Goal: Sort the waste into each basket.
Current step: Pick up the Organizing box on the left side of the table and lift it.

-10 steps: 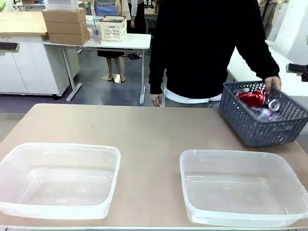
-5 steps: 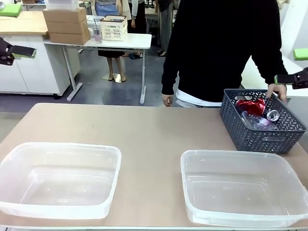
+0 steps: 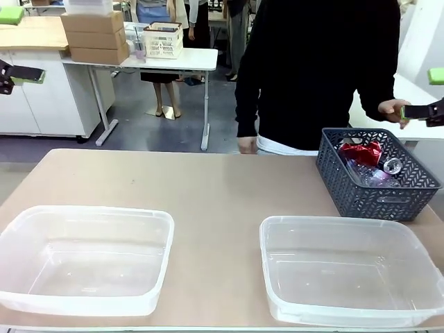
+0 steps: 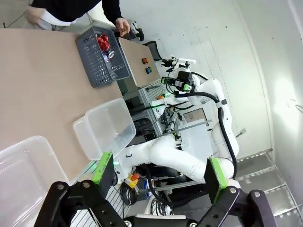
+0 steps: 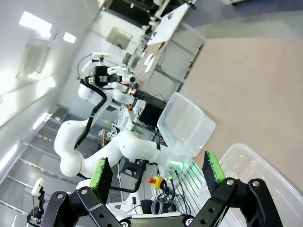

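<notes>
Now | tan table [image 3: 222,180] | clear baskets [image 3: 90,210] near edge | white desk [image 3: 187,60] beyond

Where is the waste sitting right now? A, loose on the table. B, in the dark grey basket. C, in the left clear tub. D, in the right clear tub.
B: the red can and a clear bottle lie inside the dark grey basket, and the left clear tub and right clear tub hold nothing.
</notes>
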